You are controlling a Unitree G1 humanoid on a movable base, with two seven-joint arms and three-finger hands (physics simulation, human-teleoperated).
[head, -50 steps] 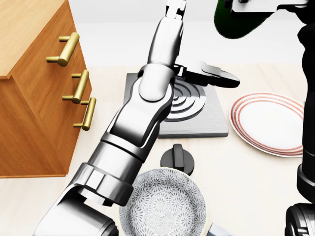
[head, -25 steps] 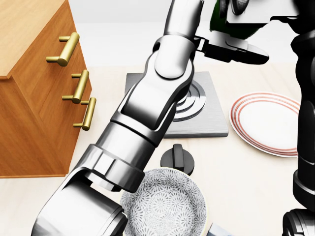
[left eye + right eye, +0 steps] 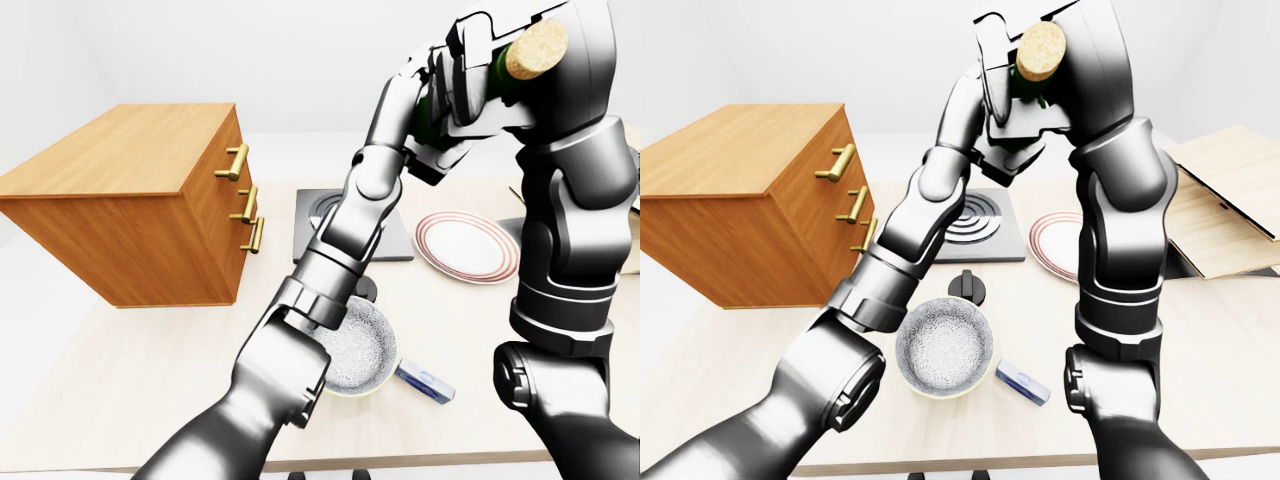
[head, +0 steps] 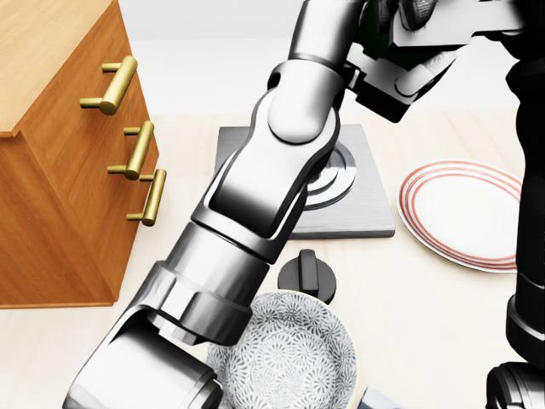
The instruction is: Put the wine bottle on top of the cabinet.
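- The wine bottle (image 3: 497, 72) is raised high above the worktop (image 3: 150, 370), tilted so that its cork (image 3: 536, 48) points toward the cameras; only slivers of its dark green glass show between the two hands.
- The right hand (image 3: 540, 75) is wrapped round the bottle near the neck, fingers closed on it, with the cork sticking out past them.
- The left hand (image 3: 450, 105) reaches up from the lower left of the left-eye view and presses against the bottle's body from the left; its fingers lie about the glass, but whether they close round it cannot be told.
- The cabinet (image 3: 140, 200), wooden with brass handles (image 3: 237, 162) on its right face, stands at the left of the left-eye view, well apart from the bottle; its flat top is bare wood.
- On the worktop below the hands lie a grey hob plate (image 4: 362, 209) with concentric rings, a black knob (image 4: 306, 274) just below it in the head view, and a patterned bowl (image 3: 945, 347).
- A red-rimmed plate (image 4: 464, 213) lies right of the hob.
- A small blue-and-white packet (image 3: 425, 380) rests beside the bowl.
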